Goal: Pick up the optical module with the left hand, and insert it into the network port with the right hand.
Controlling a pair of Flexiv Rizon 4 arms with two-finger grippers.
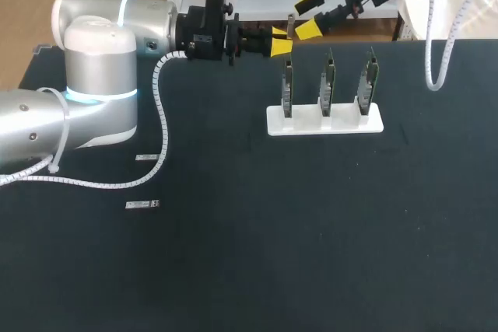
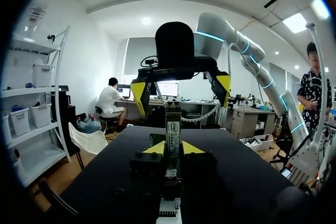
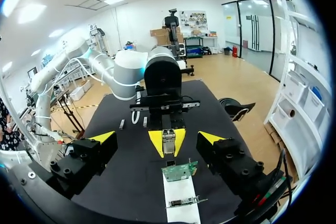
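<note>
Holding the optical module (image 2: 172, 121) upright, my left gripper (image 2: 173, 148) has both fingers clamped on it, over the far edge of the black table (image 1: 311, 231), just behind the white stand (image 1: 325, 122) of three circuit boards (image 1: 287, 87). My right gripper (image 3: 157, 139) faces the module with its fingers spread wide and not touching it. Two more optical modules lie near my left arm.

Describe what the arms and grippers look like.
Left arm: rounded silver-grey links, glowing cyan joint ring, white spiral-wrapped cable alongside. Right arm looks the same. Left gripper and right gripper: black bodies, two yellow-tipped fingers each.
</note>
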